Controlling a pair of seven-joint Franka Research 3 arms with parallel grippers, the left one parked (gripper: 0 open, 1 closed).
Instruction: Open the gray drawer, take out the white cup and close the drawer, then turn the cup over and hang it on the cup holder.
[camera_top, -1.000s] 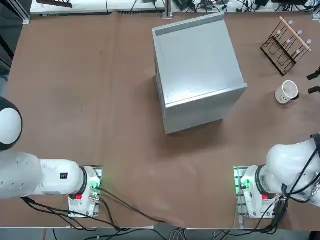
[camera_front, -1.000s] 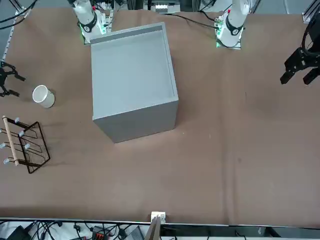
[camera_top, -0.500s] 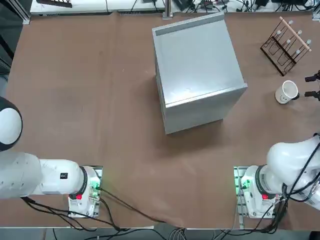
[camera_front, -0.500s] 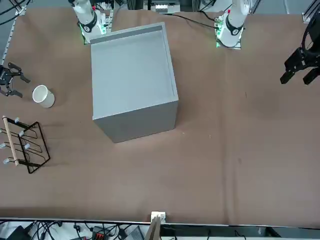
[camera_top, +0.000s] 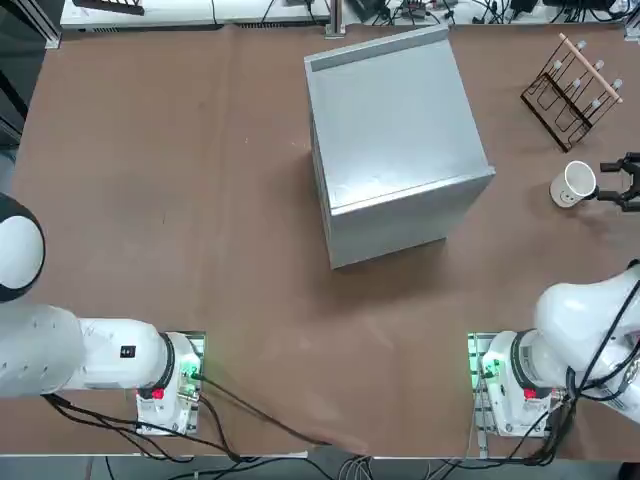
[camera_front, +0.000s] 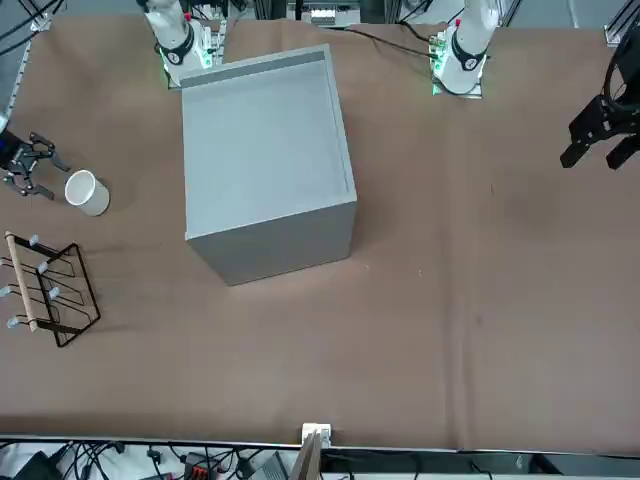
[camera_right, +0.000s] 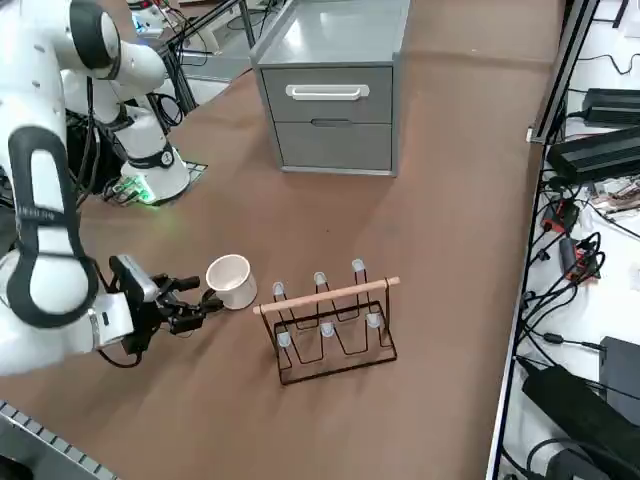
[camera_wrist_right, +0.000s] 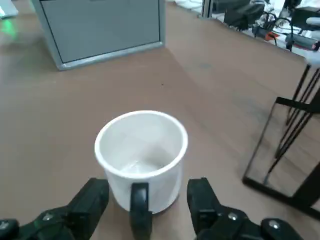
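Jaws wide apart, nothing held.
Brown table; right gripper low beside upright white cup, fingers flanking its handle, drawer shut.

No readable text shows in any view. No label, brand, number or sign can be made out.

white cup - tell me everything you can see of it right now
The white cup is small, plain and round, glossy like ceramic or plastic, with one side handle. It stands upright on the brown table, mouth up and empty, between the cup holder and the right claw. Its handle points toward that open claw, whose fingers flank the handle without visibly touching it. Only the table touches it.
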